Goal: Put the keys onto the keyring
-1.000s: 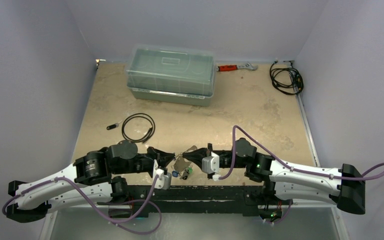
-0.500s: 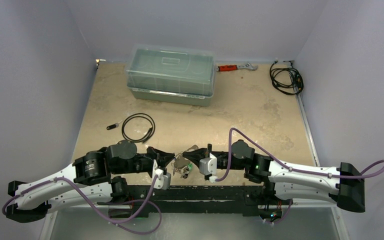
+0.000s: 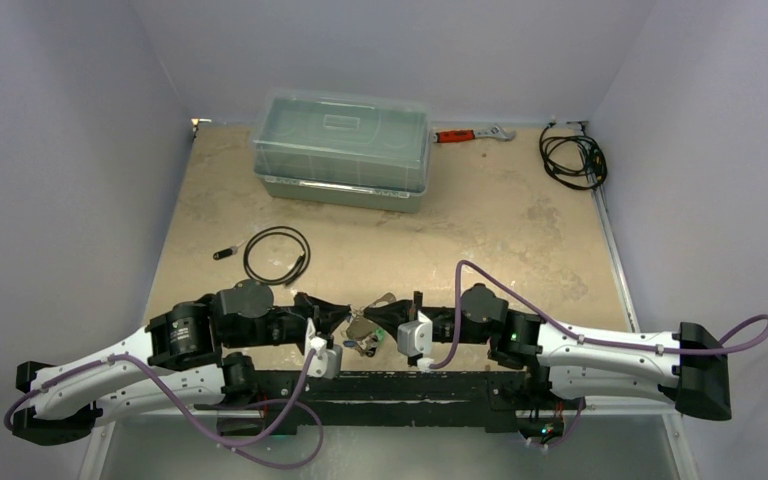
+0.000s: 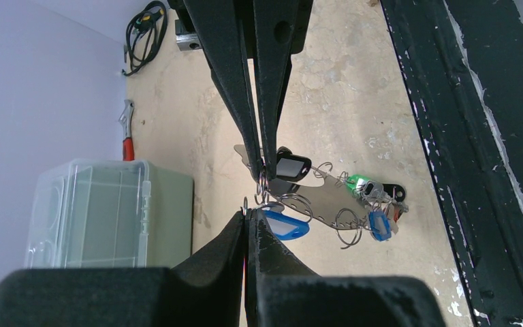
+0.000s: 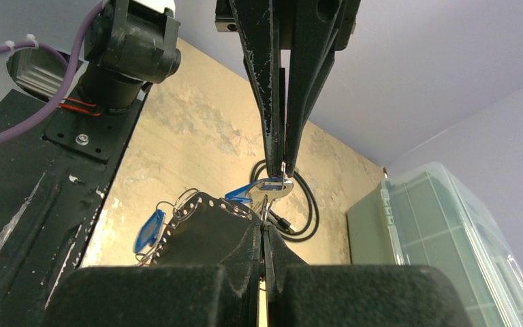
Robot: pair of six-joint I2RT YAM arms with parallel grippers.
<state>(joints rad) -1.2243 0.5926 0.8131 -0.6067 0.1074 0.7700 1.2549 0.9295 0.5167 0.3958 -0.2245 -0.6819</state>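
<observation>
Pinching a blue-tagged key (image 5: 271, 185) tight in the left gripper (image 4: 247, 219) — clenching the keyring (image 4: 317, 195) in the right gripper (image 5: 264, 231).

The whole table (image 3: 520, 230) is seen from high behind, looking down. The left wrist view is pointed rightward, the right wrist view leftward, both low and close. The keyring (image 3: 362, 326) is shared by all three views.
</observation>
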